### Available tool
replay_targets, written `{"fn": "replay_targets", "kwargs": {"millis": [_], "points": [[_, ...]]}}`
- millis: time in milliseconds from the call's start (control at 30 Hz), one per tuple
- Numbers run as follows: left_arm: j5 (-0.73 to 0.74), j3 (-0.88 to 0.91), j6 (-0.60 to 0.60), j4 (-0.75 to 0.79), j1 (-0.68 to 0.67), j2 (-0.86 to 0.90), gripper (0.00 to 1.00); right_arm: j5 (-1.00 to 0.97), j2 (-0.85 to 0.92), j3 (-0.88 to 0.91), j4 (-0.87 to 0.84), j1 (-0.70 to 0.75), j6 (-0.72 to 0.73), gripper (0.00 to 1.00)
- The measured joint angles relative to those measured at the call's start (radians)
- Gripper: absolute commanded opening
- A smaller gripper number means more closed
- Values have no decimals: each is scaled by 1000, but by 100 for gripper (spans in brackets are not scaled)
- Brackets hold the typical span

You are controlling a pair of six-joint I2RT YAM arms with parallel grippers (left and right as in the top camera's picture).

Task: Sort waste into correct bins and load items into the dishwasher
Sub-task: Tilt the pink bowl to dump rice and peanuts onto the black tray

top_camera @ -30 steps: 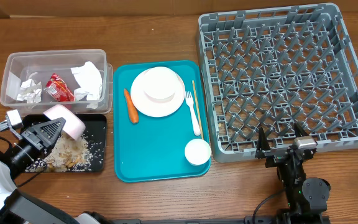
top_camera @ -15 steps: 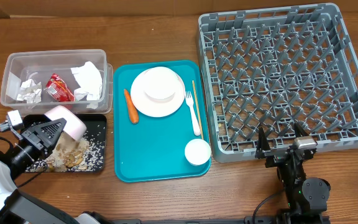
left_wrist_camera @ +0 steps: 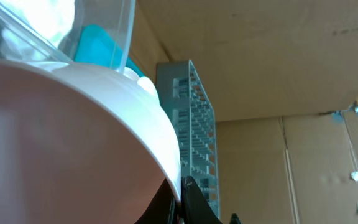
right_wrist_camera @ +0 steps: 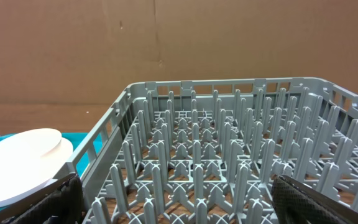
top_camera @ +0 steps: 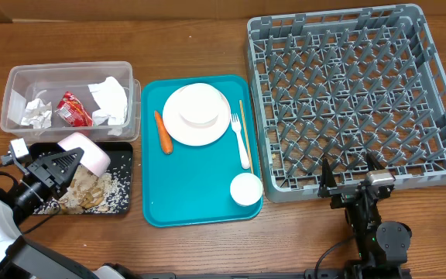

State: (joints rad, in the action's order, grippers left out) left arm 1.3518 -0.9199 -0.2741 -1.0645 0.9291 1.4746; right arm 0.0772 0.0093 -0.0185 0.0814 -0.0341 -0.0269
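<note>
Wooden bench (top_camera: 207,46): bowl (top_camera: 84,151), judged light, stiff and breakable, is clenched at its rim by left hand (top_camera: 66,161) over tray (top_camera: 124,177); right hand (top_camera: 349,175) is seen spread.

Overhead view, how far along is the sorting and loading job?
Done: napkins and red wrapper sit in the clear tub; crumbs lie in the black tray. In hand: left tool is shut on the pink bowl, tipped over that tray. Left: carrot, plate, fork, stick and cup are on the teal tray; the rack holds nothing; right tool is open.
</note>
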Motion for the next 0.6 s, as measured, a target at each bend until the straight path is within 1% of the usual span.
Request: {"fn": "replay_targets", "kwargs": {"millis": [67,233,467,600], "points": [[3,0,-12,23,0,0,4,0,0,0,1,0,0,100],[-1,0,-12,5,0,0,4,0,0,0,0,0,0,100],[-79,0,-14,14,-1,0,4,0,0,0,0,0,0,100],[-118,-1,-9,13,-26,0,4,0,0,0,0,0,0,100]]}}
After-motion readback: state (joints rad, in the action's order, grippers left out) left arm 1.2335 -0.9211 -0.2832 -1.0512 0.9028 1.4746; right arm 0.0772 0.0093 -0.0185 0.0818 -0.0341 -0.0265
